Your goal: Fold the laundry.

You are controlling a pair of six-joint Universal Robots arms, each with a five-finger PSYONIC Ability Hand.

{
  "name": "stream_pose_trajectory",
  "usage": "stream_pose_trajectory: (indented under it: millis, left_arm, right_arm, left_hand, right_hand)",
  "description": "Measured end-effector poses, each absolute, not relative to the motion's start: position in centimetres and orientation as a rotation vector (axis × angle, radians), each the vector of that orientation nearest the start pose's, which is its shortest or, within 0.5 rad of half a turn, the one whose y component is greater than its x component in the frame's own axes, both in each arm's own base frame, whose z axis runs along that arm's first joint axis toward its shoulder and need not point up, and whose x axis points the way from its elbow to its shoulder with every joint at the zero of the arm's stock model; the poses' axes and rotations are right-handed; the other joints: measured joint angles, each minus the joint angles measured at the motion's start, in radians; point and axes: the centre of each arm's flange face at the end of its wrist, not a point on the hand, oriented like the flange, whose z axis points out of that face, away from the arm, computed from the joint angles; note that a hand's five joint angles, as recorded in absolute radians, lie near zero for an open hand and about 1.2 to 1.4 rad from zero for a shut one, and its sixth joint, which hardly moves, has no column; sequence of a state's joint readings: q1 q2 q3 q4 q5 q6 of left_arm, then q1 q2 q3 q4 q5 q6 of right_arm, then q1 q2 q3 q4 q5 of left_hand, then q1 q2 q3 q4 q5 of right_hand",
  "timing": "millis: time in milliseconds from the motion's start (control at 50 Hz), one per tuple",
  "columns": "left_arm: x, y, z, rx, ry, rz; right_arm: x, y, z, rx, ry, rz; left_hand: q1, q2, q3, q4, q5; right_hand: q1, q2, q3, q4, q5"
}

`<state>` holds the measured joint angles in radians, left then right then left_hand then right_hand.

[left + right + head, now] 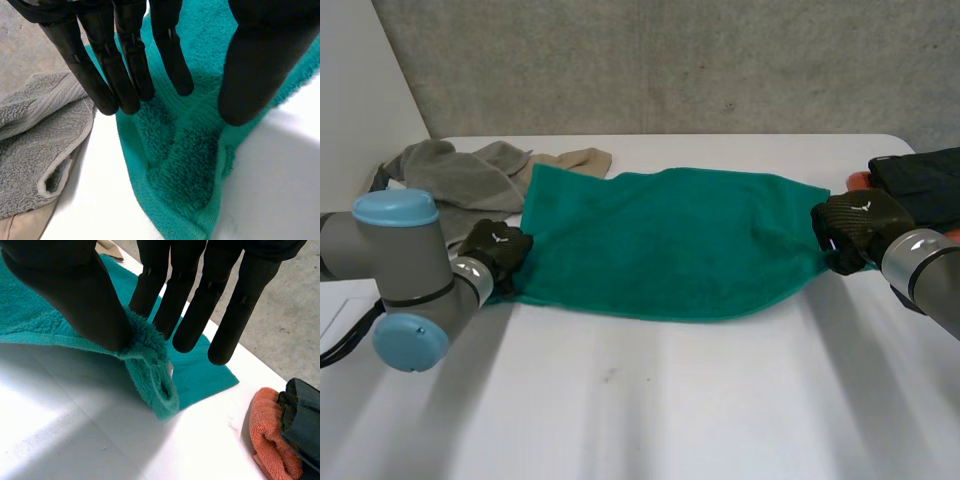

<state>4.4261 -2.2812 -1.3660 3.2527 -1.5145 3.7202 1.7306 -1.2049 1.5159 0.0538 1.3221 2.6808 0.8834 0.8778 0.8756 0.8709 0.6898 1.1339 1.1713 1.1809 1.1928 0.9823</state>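
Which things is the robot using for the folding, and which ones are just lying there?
In use: green terry towel spread flat; right hand, pinching its right corner; left hand, fingers straight over its left corner.
Lying about: crumpled grey towel; beige cloth; orange terry cloth; dark folded garment.

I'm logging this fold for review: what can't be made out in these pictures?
Head view: dark garment is cut off by the edge; its type is unclear.
Head view: beige cloth is partly hidden by the grey towel.
Left wrist view: whether the left hand touches the green towel is unclear.
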Motion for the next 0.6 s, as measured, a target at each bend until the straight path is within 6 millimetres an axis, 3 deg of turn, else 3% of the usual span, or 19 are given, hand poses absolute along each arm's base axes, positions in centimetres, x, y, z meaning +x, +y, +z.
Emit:
stream_pose_trajectory:
  millis: [100, 120, 180, 260, 400, 440, 460, 600]
  left_arm:
    - [-24.4, -34.7, 11.7, 1.107, 2.267, -1.667]
    - [-24.4, -34.7, 11.9, 1.105, 2.267, -1.664]
    - [-24.2, -34.7, 12.4, 1.096, 2.271, -1.658]
    - [-23.8, -34.0, 14.2, 1.075, 2.3, -1.655]
    - [-23.1, -30.8, 17.9, 1.111, 2.365, -1.686]
    - [-23.1, -30.1, 18.2, 1.128, 2.377, -1.688]
    - [-23.1, -30.0, 18.1, 1.135, 2.382, -1.684]
    - [-22.9, -30.9, 15.1, 1.16, 2.41, -1.59]
  right_arm:
    - [20.5, -31.5, 20.3, -0.983, 2.355, -1.781]
    - [20.4, -31.5, 20.4, -0.98, 2.357, -1.784]
    - [20.2, -31.6, 20.6, -0.974, 2.36, -1.79]
    - [19.7, -31.6, 21.2, -0.961, 2.366, -1.804]
    - [19.1, -30.3, 21.9, -1.071, 2.396, -1.696]
    - [19.0, -30.0, 21.8, -1.119, 2.404, -1.659]
    - [18.9, -30.0, 21.7, -1.136, 2.406, -1.647]
    - [18.5, -32.0, 20.8, -1.05, 2.465, -1.656]
  left_hand:
    - [0.142, 0.149, 0.137, 0.145, 0.142]
    - [0.281, 0.293, 0.287, 0.3, 0.299]
    - [0.281, 0.313, 0.307, 0.32, 0.308]
    - [0.281, 0.313, 0.307, 0.32, 0.308]
    - [0.281, 0.313, 0.307, 0.32, 0.308]
    - [0.109, 0.153, 0.151, 0.16, 0.158]
    - [-0.11, -0.064, -0.059, -0.042, -0.036]
    - [-0.325, -0.311, -0.308, -0.31, -0.306]
  right_hand:
    - [0.0, 0.0, 0.0, 0.0, 0.0]
    - [0.0, 0.0, 0.0, 0.0, 0.0]
    - [0.0, 0.0, 0.0, 0.0, 0.0]
    - [0.0, 0.0, 0.0, 0.0, 0.0]
    - [0.0, 0.0, 0.0, 0.0, 0.0]
    - [0.0, 0.0, 0.0, 0.0, 0.0]
    - [0.0, 0.0, 0.0, 0.0, 0.0]
    - [0.0, 0.0, 0.005, 0.001, 0.0]
